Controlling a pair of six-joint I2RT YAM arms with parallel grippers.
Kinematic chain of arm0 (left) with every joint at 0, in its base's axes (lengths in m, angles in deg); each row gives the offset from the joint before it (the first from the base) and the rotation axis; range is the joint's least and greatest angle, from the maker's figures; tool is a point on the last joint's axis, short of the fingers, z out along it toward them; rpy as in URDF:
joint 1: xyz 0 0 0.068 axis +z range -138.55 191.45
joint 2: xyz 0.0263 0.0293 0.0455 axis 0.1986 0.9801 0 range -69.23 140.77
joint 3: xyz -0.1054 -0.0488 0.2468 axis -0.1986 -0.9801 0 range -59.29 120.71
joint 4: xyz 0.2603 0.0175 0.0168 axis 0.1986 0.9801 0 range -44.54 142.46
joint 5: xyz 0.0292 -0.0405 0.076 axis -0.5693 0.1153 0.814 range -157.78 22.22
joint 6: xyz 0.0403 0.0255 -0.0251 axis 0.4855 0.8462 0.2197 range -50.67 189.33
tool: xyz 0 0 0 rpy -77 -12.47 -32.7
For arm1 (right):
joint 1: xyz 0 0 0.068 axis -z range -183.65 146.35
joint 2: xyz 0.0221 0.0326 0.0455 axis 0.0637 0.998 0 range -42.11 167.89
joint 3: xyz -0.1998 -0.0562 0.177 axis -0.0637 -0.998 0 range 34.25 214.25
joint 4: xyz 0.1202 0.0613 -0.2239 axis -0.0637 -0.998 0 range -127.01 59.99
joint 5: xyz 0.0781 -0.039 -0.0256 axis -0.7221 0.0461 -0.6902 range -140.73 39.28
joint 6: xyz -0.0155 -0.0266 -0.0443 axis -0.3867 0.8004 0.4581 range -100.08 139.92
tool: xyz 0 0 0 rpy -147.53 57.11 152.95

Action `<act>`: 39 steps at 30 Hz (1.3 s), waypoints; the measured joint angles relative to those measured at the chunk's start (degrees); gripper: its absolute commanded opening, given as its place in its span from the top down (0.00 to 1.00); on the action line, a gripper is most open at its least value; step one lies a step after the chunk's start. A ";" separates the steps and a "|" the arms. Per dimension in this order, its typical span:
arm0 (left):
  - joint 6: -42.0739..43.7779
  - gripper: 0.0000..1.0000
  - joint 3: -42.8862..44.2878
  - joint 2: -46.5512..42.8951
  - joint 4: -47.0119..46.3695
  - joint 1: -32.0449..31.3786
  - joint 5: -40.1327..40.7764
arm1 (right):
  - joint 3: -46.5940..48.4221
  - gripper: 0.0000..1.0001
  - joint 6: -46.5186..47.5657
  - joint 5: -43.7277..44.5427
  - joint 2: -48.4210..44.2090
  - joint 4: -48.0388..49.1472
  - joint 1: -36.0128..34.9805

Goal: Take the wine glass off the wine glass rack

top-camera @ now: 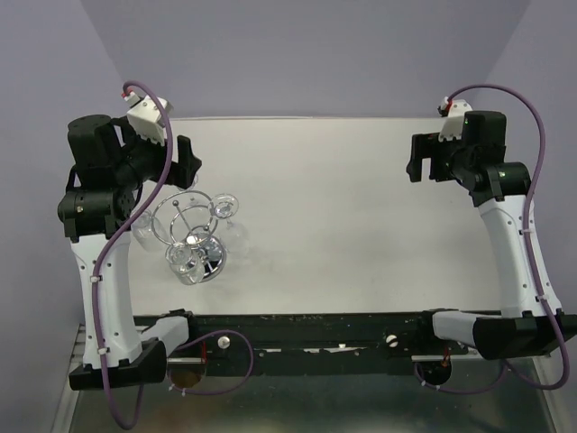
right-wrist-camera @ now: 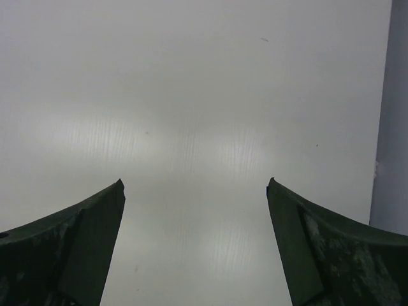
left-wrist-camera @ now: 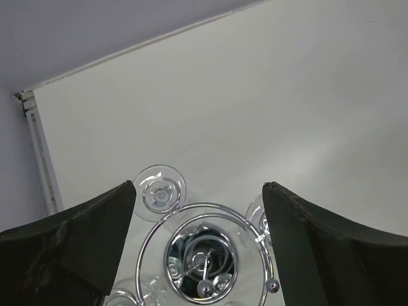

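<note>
Logged left gripper (left-wrist-camera: 199, 185) with jaws spread wide, nothing between them, nothing held. Saw its dark fingers (left-wrist-camera: 76, 242) to either side of the wine glass rack (left-wrist-camera: 201, 255), above it and apart from it. Noted chrome ring and mirrored base at 6 o'clock in the left wrist view. Spotted a wine glass (left-wrist-camera: 159, 189) at 11 o'clock on the ring, round foot toward the camera, near the left-hand finger. Spotted a second glass (left-wrist-camera: 257, 220) at 2 o'clock, partly hidden by the other finger. Logged right gripper (right-wrist-camera: 195, 183) likewise wide open and holding nothing, over white table (right-wrist-camera: 191, 95). From the top view: placed rack at 9 o'clock of the table, left gripper at its 12 o'clock, right gripper at 2 o'clock of the table, well apart.
</note>
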State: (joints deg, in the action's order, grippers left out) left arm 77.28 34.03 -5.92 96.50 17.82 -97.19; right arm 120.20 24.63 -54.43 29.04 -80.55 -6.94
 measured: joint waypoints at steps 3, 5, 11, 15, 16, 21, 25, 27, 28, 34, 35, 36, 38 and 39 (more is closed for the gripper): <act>2.86 0.04 3.21 0.35 5.49 0.00 1.42 | 1.01 0.00 -0.20 -0.70 1.29 0.00 0.00; 4.33 0.05 5.18 0.70 8.76 0.00 2.47 | 2.23 0.00 -0.20 -1.79 2.32 0.00 0.00; 9.07 0.10 10.14 3.32 19.04 0.02 6.10 | 6.19 0.00 0.37 -7.52 5.49 0.15 0.00; 11.21 0.14 10.08 3.52 22.82 0.33 7.89 | 9.68 0.00 1.36 -13.46 8.00 0.26 0.00; 11.41 0.15 10.03 3.43 23.26 0.39 8.07 | 10.62 0.00 1.38 -14.82 8.70 0.28 0.00; 11.43 0.19 9.77 3.28 24.79 0.42 8.15 | 13.73 0.00 1.36 -19.82 11.47 0.42 0.00; 10.93 0.25 7.50 2.49 25.14 0.42 8.02 | 14.34 0.00 1.36 -21.99 12.50 0.50 -0.02; 10.86 0.28 6.29 2.34 25.24 0.42 7.89 | 14.34 0.00 1.36 -22.77 12.63 0.50 -0.02; 10.86 0.30 5.77 2.34 25.31 0.42 7.87 | 14.34 0.00 1.36 -22.99 12.63 0.52 -0.02; 10.99 0.37 3.08 2.38 25.42 0.42 7.85 | 14.01 0.00 1.38 -23.61 12.39 0.70 -0.02; 11.06 0.38 2.82 2.38 25.40 0.42 7.85 | 13.68 0.00 1.38 -23.61 12.13 0.79 -0.02; 11.10 0.39 2.36 2.38 25.40 0.42 7.82 | 13.27 0.00 1.38 -23.61 11.82 0.81 -0.02; 11.17 0.39 1.60 2.54 25.40 0.42 7.80 | 12.33 0.00 1.38 -23.61 11.15 0.81 -0.02; 11.19 0.40 1.31 2.64 25.42 0.42 7.82 | 11.93 0.00 1.38 -23.61 10.84 0.81 -0.02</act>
State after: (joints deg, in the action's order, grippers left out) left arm 88.47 35.34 -3.28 121.92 18.24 -89.36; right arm 132.13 26.00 -78.04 39.88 -79.74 -6.96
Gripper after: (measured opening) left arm 0.618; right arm 0.998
